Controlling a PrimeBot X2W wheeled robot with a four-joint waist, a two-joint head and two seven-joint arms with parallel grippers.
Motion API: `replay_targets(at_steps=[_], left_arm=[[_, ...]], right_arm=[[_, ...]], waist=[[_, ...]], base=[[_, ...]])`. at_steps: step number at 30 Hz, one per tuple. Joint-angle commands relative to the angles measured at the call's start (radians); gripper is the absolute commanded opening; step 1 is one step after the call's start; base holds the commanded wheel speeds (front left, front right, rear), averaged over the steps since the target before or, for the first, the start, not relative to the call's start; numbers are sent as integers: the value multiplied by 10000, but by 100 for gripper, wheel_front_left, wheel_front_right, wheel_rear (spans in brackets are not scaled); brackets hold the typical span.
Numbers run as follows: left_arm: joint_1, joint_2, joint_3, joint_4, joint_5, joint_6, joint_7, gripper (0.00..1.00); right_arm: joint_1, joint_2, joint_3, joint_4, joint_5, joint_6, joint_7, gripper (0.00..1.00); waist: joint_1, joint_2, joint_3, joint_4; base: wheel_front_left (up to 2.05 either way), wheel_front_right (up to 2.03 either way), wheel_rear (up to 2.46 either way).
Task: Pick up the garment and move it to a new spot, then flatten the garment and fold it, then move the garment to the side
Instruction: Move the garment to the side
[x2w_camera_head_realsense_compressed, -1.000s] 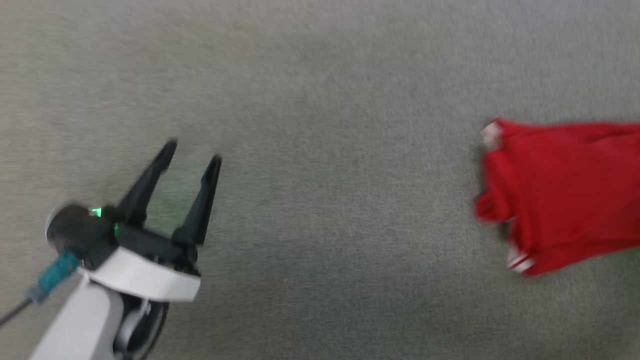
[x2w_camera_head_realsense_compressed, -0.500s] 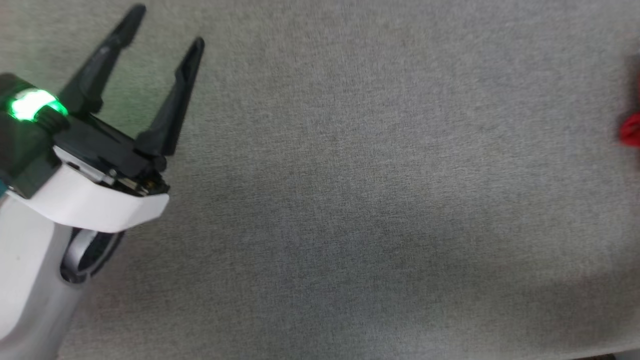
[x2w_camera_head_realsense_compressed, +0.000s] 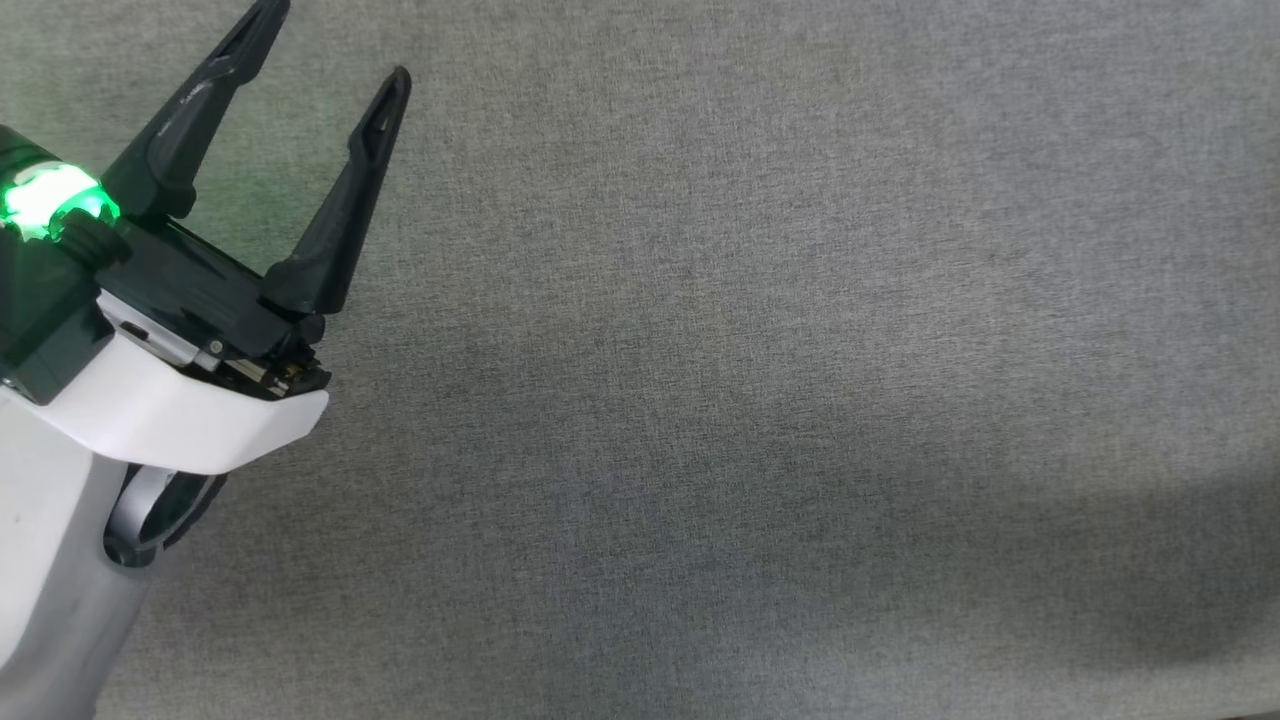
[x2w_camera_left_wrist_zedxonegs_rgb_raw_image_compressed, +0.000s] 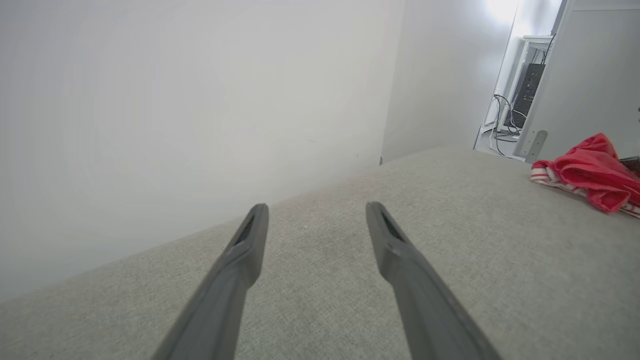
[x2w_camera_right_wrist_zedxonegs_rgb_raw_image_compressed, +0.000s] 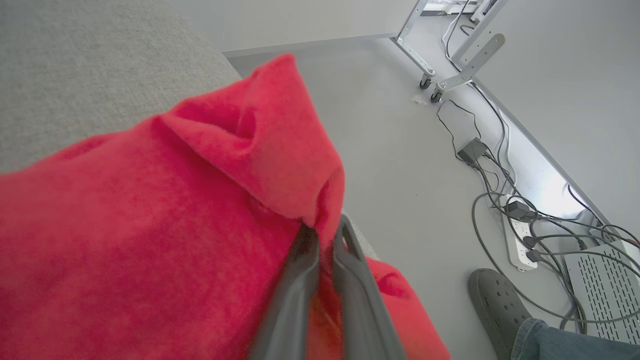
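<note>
Garment (x2w_camera_right_wrist_zedxonegs_rgb_raw_image_compressed: 150, 225) pinched in right end effector (x2w_camera_right_wrist_zedxonegs_rgb_raw_image_compressed: 327, 227), well apart from left end effector (x2w_camera_left_wrist_zedxonegs_rgb_raw_image_compressed: 316, 210)

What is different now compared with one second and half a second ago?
The head view has swung away from the red short-sleeved T-shirt; that is camera motion, not surely a move of the shirt. The left gripper now stands higher and larger in that view. Unchanged: its jaws stay open over the grey fabric surface, and the right gripper stays shut on the shirt.
</note>
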Motion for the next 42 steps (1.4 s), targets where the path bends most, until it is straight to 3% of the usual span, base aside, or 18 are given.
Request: replay_targets(at_steps=[1, 4, 11, 15, 29, 42], left_arm=[[139, -66, 20, 61, 143, 25, -50, 100], [253, -243, 89, 143, 235, 25, -50, 100], [1003, -806, 354, 502, 331, 25, -50, 100], [1628, -1154, 626, 778, 443, 25, -48, 100], [4249, -2105, 1612, 2617, 208, 25, -50, 100], [6477, -3443, 2861, 3331, 456, 25, -50, 100]], right_arm=[[-159, -33, -19, 187, -190, -27, -229, 19], [-120, -121, 151, 452, -314, -27, -390, 100], [470, -276, 954, 614, 149, -27, -905, 100], [1097, -341, 2199, 366, 563, -27, -1191, 100], [3069, 745, 7114, -586, 2524, -26, -2842, 100], [4357, 1345, 8357, 322, 3220, -26, -4661, 100]], waist=[[0, 0, -157, 14], [0, 0, -433, 22], [0, 0, -1454, 99], [0, 0, -2174, 147], [0, 0, -4733, 504], [0, 0, -6653, 1087]], base=[[0, 0, 0], [0, 0, 0], [0, 0, 0], [0, 0, 0], [0, 0, 0], [0, 0, 0]])
